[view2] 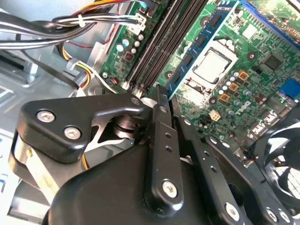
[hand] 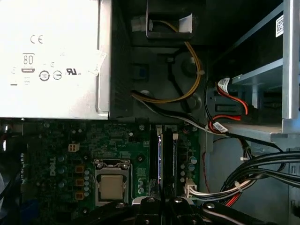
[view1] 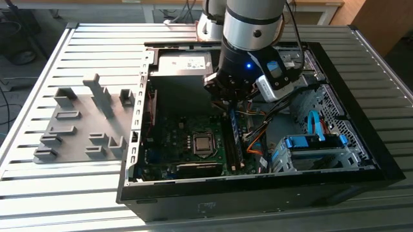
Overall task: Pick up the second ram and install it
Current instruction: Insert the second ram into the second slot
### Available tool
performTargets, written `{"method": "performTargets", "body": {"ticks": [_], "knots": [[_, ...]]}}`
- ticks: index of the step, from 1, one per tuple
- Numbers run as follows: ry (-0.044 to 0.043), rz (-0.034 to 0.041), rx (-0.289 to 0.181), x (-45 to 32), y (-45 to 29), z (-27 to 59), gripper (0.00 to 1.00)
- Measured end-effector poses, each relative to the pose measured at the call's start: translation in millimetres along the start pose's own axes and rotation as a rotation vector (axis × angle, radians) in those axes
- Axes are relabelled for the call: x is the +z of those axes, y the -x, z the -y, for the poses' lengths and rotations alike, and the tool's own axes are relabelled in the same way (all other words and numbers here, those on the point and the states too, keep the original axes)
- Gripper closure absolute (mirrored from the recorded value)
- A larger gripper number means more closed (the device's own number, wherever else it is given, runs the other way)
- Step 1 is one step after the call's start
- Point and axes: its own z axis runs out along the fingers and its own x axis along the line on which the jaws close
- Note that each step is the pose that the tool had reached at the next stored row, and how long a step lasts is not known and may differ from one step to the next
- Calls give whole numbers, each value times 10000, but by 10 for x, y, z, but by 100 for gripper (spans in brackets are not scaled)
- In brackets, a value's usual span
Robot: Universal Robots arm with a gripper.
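"Starting at the exterior view's left, the grey holder [view1: 84, 121] stands on the table outside the case. Where is the second ram [view1: 233, 140]?"

"Further right, over the motherboard [view1: 174, 140]. It is held on edge above its slot beside the processor socket. The gripper [view1: 227, 102] hangs over the stick's far end, and its fingers [view2: 159, 136] are closed on it."

"So the arm looks to be at the seating stage?"

"That seems likely. In the second wrist view the tips sit right at the end of the stick [view2: 201, 47]. They are closed on it."

"What would make the press go well?"

"It should push straight down along the slot, square to the board, with the tips kept closed on the stick so it cannot tilt. The orange cables [view1: 258, 140] to the right lie near, so the arm should stay clear of them."
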Motion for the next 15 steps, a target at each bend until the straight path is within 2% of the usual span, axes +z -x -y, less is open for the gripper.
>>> {"method": "performTargets", "body": {"ticks": [11, 15], "knots": [[-1, 2, 358, 137, 2, 26, 86], [0, -23, 353, 193, 2, 79, 86]]}}
